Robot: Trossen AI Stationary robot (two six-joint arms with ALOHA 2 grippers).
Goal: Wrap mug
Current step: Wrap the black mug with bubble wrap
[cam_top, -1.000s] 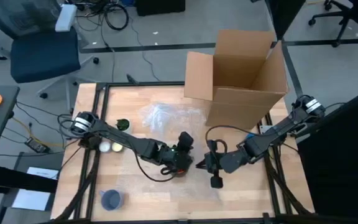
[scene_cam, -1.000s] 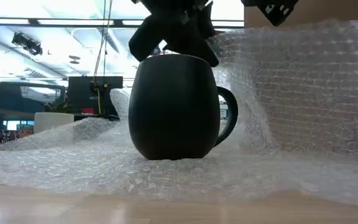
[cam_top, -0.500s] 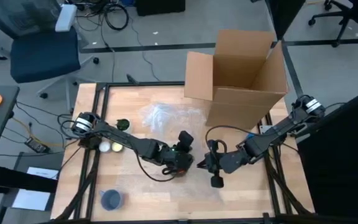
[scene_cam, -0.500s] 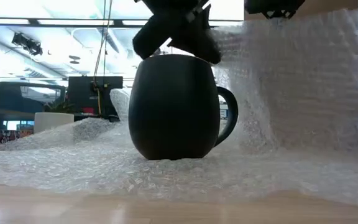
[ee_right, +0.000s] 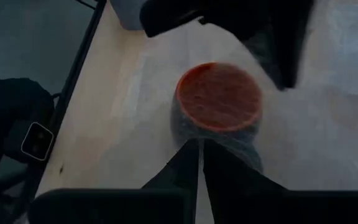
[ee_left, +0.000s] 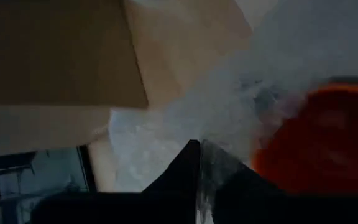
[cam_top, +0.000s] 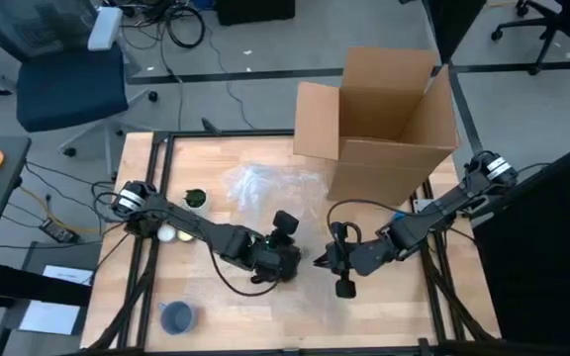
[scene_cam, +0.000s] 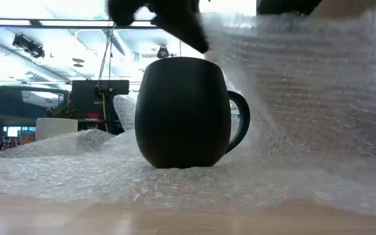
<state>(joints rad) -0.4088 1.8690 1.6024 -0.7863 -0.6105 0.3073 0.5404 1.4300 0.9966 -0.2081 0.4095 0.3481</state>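
Note:
A black mug (scene_cam: 183, 111) with an orange inside (ee_right: 219, 96) stands upright on a clear bubble wrap sheet (scene_cam: 175, 176), its handle (scene_cam: 240, 121) toward the table's right. The sheet's right part (scene_cam: 305, 98) is lifted into a wall beside and over the mug. My left gripper (scene_cam: 158, 13) is above the mug's rim and my right gripper (cam_top: 330, 259) is right of the mug; both are shut on the wrap. In the high view the arms hide the mug. My left gripper pinches the lifted bubble wrap (ee_left: 199, 163) between its two fingers, above the mug's rim. The wrap slopes down from it over the mug's right side (scene_cam: 240, 78). Whether it has an edge or a fold cannot be told. My right gripper pinches the lifted bubble wrap (ee_right: 201, 155) between its two fingers, to the right of the mug. The wrap hangs in front of the mug, which shows through it. Its lower part (scene_cam: 318, 163) lies on the table.
An open cardboard box (cam_top: 384, 119) stands at the far right. More crumpled wrap (cam_top: 260, 183) lies at the far middle. Small round things (cam_top: 171, 234) and a green one (cam_top: 194, 198) lie at the left, and a blue cup (cam_top: 176, 316) at the near left.
My left gripper has gone toward the table's left across the top of the mug, still shut on the wrap. The wrap's lifted upper part has followed it and now slants over the mug's right side. The mug has stayed in place.

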